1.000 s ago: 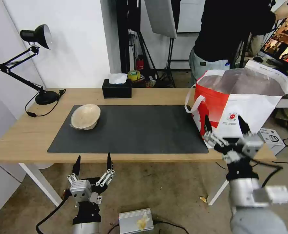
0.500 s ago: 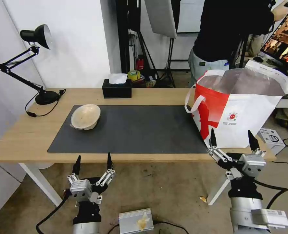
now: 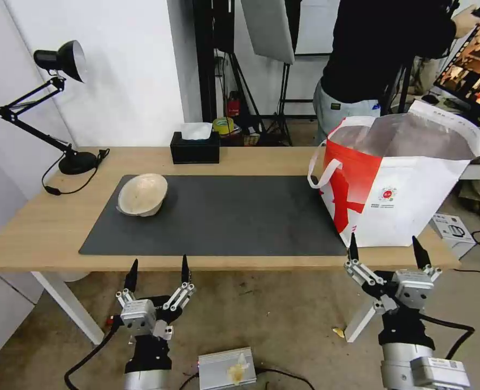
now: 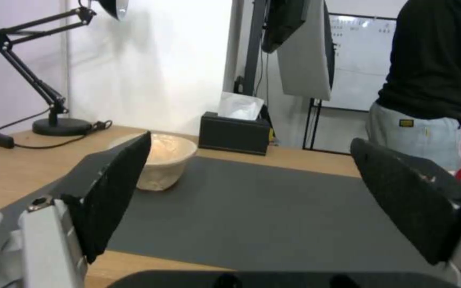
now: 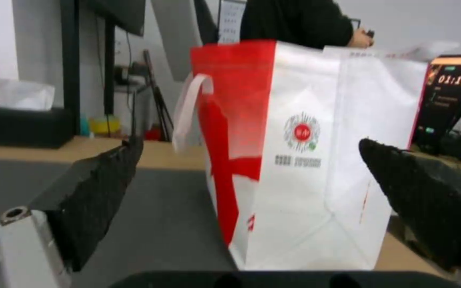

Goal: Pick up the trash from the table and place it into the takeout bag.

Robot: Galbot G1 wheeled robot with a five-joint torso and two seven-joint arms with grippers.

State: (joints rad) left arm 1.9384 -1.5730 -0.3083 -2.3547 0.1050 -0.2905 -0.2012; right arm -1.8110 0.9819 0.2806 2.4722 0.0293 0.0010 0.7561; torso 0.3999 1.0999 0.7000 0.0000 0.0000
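A shallow beige bowl (image 3: 142, 194) (image 4: 162, 159), standing upright, sits on the left part of the dark grey mat (image 3: 218, 216) on the table (image 3: 34, 227). The takeout bag (image 3: 407, 179) (image 5: 300, 152) stands open at the table's right end, its foil lining showing. My left gripper (image 3: 157, 269) (image 4: 252, 192) hangs open below the table's front edge, left of centre, with nothing in it. My right gripper (image 3: 385, 246) (image 5: 252, 196) is open and empty just in front of the bag, at the front edge.
A black tissue box (image 3: 195, 146) sits at the back edge and a black desk lamp (image 3: 56, 103) at the back left. A person in black (image 3: 380, 59) stands behind the bag. A grey box (image 3: 226, 368) lies on the floor.
My right gripper has dropped from in front of the bag's face to the table's front edge. The left gripper has not moved.
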